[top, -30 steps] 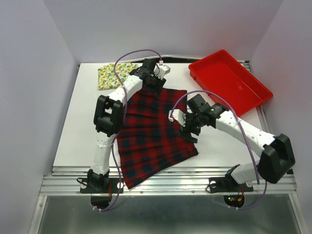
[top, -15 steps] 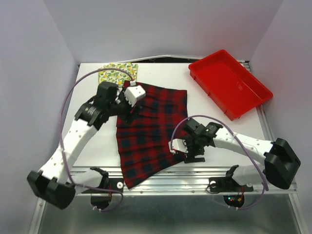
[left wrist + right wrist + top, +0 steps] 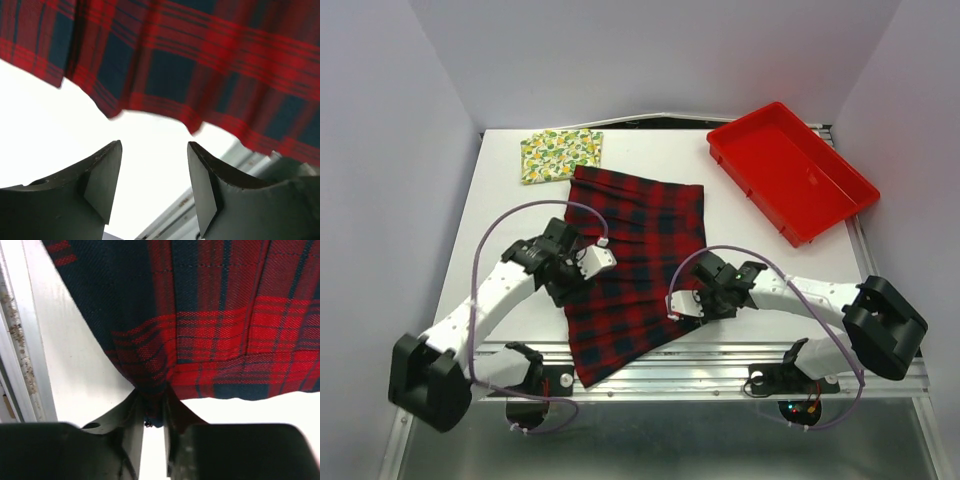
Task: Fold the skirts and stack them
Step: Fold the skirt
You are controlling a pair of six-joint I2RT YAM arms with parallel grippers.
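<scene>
The red-and-black plaid skirt [image 3: 635, 250] lies spread flat mid-table, its near hem reaching the front rail. The lemon-print skirt [image 3: 561, 154] sits folded at the back left. My left gripper [image 3: 578, 272] hovers at the plaid skirt's left edge. In the left wrist view the left gripper [image 3: 155, 147] is open over bare white table, the plaid hem [image 3: 200, 70] just beyond its fingertips. My right gripper [image 3: 686, 302] is at the skirt's near right corner. In the right wrist view the right gripper [image 3: 154, 407] is shut on a bunched bit of the plaid hem [image 3: 150, 385].
A rigid red tray [image 3: 790, 168] stands at the back right. The aluminium rail [image 3: 670, 362] runs along the table's near edge, close under both grippers. Purple cables loop over both arms.
My left arm swung from the skirt's far edge back to its near left edge. My right gripper slid toward the near right corner and closed on the hem.
</scene>
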